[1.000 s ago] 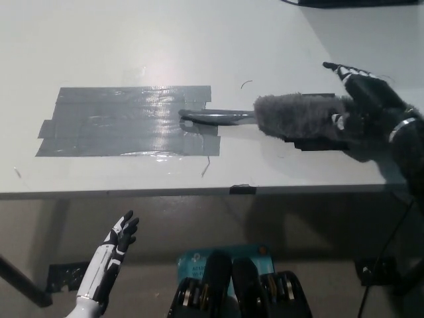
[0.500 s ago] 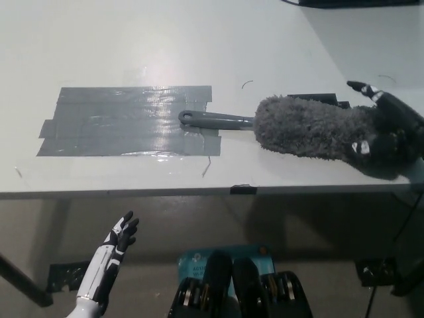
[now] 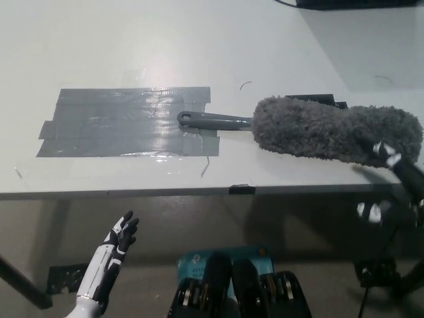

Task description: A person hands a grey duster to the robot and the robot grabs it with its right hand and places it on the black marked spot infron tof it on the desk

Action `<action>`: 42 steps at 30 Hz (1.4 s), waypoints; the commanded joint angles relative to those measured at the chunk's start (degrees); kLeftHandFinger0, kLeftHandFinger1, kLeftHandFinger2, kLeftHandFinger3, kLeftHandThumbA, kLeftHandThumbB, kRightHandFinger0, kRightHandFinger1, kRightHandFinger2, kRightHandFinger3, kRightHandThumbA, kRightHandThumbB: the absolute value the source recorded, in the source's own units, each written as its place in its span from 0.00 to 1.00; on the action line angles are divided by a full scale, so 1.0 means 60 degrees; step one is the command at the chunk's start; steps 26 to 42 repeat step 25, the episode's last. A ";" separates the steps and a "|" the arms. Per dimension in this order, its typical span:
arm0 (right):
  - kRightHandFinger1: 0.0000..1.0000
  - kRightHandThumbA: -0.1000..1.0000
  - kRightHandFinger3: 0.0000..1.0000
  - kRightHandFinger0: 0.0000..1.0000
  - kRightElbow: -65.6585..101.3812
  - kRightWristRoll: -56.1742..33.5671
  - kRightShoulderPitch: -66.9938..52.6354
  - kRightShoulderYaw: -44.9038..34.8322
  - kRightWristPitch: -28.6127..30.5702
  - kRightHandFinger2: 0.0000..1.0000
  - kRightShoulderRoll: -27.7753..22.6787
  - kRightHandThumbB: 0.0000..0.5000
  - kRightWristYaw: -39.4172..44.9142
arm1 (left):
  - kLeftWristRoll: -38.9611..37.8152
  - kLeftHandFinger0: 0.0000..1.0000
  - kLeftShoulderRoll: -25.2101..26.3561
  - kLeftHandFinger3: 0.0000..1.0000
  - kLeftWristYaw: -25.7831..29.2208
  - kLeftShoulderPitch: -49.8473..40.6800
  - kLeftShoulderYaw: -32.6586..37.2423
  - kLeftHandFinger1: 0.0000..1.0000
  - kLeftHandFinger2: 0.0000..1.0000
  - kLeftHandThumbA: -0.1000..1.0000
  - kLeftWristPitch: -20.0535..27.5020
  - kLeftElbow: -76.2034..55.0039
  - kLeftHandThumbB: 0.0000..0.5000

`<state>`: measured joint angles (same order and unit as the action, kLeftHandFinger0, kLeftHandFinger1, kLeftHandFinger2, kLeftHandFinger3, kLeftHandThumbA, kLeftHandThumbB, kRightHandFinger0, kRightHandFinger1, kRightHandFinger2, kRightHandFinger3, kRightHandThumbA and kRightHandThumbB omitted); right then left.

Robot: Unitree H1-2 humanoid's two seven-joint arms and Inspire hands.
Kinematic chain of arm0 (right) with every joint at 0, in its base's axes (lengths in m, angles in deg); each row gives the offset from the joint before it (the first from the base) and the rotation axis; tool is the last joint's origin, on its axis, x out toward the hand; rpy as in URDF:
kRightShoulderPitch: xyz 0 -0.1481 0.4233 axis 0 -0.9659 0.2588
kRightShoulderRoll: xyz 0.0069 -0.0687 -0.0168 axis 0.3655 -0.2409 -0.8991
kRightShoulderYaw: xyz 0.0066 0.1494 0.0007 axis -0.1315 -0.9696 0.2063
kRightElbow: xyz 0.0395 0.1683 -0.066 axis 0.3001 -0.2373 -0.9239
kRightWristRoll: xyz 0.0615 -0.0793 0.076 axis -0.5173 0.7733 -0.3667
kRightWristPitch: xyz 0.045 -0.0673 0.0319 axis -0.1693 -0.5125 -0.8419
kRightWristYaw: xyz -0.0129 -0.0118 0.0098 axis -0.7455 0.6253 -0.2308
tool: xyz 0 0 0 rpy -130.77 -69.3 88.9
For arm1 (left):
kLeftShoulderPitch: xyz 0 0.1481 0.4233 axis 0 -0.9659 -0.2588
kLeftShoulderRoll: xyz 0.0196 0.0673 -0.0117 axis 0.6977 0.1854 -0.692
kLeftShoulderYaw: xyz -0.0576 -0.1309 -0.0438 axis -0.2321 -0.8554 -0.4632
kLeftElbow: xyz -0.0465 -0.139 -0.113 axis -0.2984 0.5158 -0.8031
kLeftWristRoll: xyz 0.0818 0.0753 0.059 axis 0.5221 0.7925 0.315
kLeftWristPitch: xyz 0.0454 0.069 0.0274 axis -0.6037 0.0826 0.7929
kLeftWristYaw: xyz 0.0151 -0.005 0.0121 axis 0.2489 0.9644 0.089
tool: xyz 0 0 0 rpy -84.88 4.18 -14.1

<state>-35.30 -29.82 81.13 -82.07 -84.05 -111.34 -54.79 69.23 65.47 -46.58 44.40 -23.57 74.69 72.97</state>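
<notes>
The black right hand [image 3: 397, 189] let go of the grey duster [image 3: 334, 129] and moved back to the front edge of the desk [image 3: 199, 40], at the duster's right end. Before, that hand was up on the desk, wrapped around the fluffy part. Its fingers [image 3: 387, 156] were apart, and it held nothing. The whole fluffy head showed, lying flat on the desk. The duster's handle tip moved only a tiny bit and lay on the right edge of the grey tape patch [image 3: 126, 122].
</notes>
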 commanded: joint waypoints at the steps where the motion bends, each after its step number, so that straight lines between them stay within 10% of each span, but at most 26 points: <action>1: 1.00 0.92 1.00 1.00 0.5686 -0.4543 -0.1089 -0.1142 0.0850 1.00 0.0932 0.98 -0.1355 | -0.0382 1.00 0.0244 1.00 -0.0383 0.0253 -0.0044 1.00 1.00 0.96 0.0095 -0.0284 0.38; 19: 1.00 1.00 1.00 1.00 -0.1481 -0.0913 -0.1634 -0.0301 0.3166 1.00 0.3335 0.58 -0.1027 | -0.0156 1.00 0.0146 1.00 -0.0296 0.0049 0.0000 1.00 1.00 0.96 0.0133 -0.0522 0.34; 42: 1.00 1.00 1.00 1.00 -0.1687 -0.1054 -0.1690 -0.0311 0.2977 1.00 0.3403 0.58 -0.1013 | -0.0050 1.00 0.0140 1.00 -0.0267 -0.0074 0.0042 1.00 1.00 0.96 0.0245 -0.0569 0.31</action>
